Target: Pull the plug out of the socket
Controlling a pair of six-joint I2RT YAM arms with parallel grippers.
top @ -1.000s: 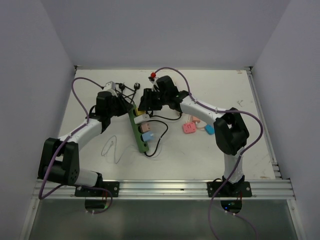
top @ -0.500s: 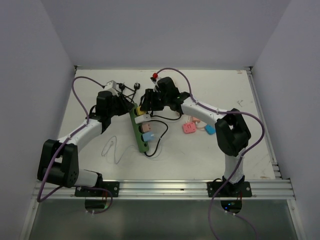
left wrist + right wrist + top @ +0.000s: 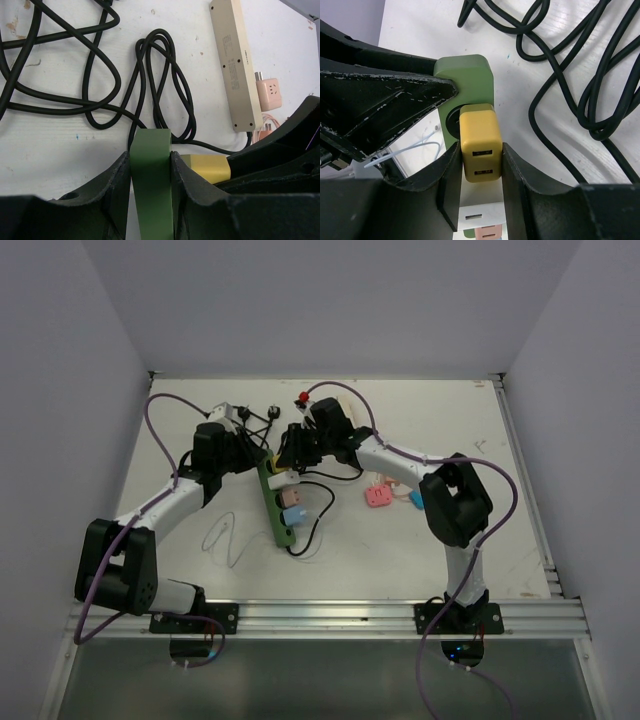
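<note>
The dark green power strip lies at mid table with a yellow plug, a white plug, a pink plug and a blue plug in its outlets. My left gripper is shut on the strip's far end, one finger on each long side. My right gripper is shut on the yellow plug, which sits over the end round outlet of the strip. The yellow plug also shows in the left wrist view. The strip's black cord loops behind it.
A beige power strip with a pink adapter lies beyond the green one. Loose pink and blue adapters lie right of centre. A thin white cable lies front left. Black cord loops lie beside my right gripper.
My right wrist has shifted slightly left and toward the front over the strip's far end. The strip and my left arm have stayed put.
</note>
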